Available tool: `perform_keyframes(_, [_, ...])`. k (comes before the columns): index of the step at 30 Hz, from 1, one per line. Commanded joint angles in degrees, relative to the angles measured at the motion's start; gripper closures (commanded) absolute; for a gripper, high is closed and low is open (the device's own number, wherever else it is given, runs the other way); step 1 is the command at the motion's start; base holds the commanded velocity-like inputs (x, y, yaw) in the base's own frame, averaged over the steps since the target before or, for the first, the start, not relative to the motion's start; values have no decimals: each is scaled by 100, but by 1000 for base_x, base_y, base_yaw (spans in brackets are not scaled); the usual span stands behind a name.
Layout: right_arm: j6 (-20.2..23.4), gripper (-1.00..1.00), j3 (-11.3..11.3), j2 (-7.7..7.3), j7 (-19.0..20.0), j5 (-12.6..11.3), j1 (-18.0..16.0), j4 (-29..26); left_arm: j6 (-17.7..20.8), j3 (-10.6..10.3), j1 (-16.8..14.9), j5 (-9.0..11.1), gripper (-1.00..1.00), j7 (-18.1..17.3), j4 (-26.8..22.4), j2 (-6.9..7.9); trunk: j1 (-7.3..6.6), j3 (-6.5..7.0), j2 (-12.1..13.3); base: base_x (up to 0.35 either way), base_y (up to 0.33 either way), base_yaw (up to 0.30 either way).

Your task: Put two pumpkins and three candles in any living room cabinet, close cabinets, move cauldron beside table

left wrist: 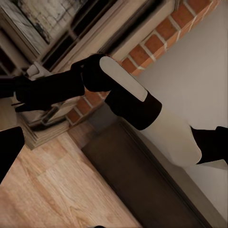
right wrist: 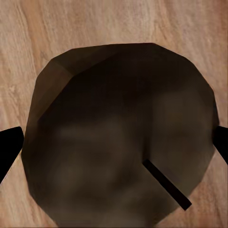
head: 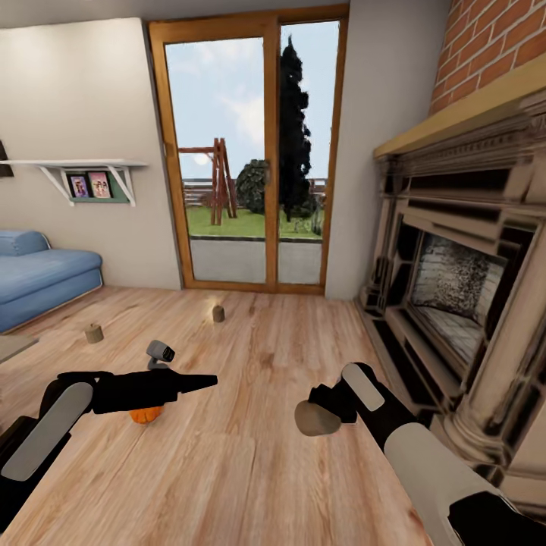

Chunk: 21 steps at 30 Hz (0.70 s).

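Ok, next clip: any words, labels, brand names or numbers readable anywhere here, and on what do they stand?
None can be read.
The two framed pictures on the wall shelf show small figures, no legible text.
The candle at the right gripper is plain, as are the two candles on the floor, the pumpkin, the fireplace and the glass door.

Head camera forward-down over floor (head: 250, 455)
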Motion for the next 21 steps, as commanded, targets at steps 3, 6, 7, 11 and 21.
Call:
perform_keyframes(3, [-9,100,19,-2,-68,-61,-4,-9,20,-6,-7,0,-100,-19,3,3,2,-6,-3,328,0,198])
perform_keyframes(6, [-12,100,20,-2,-68,-61,-4,-9,20,-5,-7,0,-100,-19,3,3,2,-6,-3,328,0,94])
perform_keyframes(7, [-12,100,20,-1,-68,-61,-4,-9,20,-3,-7,-1,-100,-19,4,3,2,-6,-3,328,0,36])
perform_keyframes(11, [-15,100,20,-1,-68,-61,-4,-9,20,-3,-7,-2,-100,-19,3,0,2,-6,-3,328,0,16])
perform_keyframes(21, [-24,100,29,-1,-68,-61,-4,-10,20,-1,-7,3,-100,-19,1,2,2,-4,-3,328,-1,57])
